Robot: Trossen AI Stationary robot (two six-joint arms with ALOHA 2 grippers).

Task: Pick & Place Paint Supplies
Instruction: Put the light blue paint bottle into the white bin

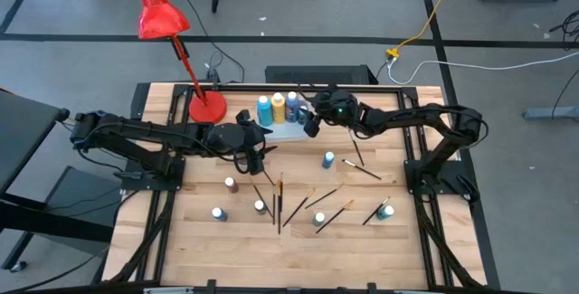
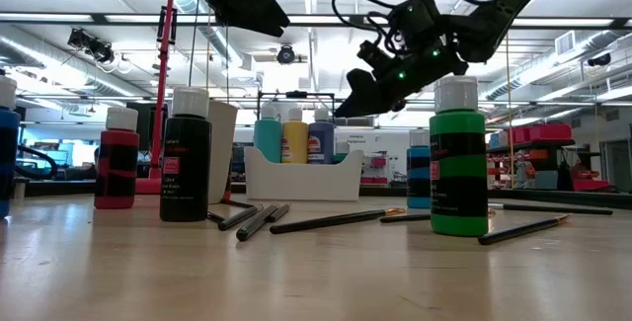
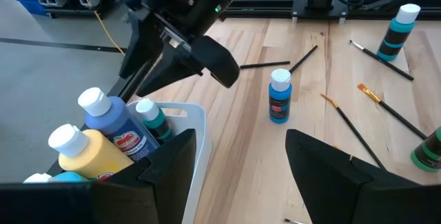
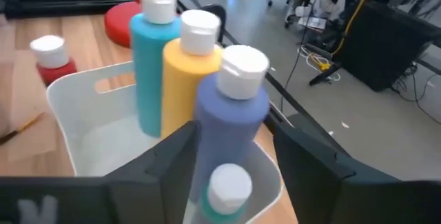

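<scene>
you are looking down on a wooden table with two dark arms reaching toward a white caddy at the back. your right gripper hovers just above the caddy's right end; in its wrist view its two dark fingers stand spread apart on either side of a purple-blue bottle, with nothing pinched between them. directly below that gripper, a small teal bottle with a white cap sits inside the caddy. beside the purple-blue bottle stand a yellow bottle and a light blue bottle, all upright in the caddy.

your left gripper hangs just in front of the caddy's left end, fingers spread wide and empty.

the remaining paint supplies lie on the open table in front of the caddy. a small blue bottle stands near the middle, a red one to the left, and a teal one toward the right. white-capped bottles stand nearer the front edge. several thin paintbrushes lie scattered between them, some crossing.

a red desk lamp stands on its round base at the caddy's left.
</scene>
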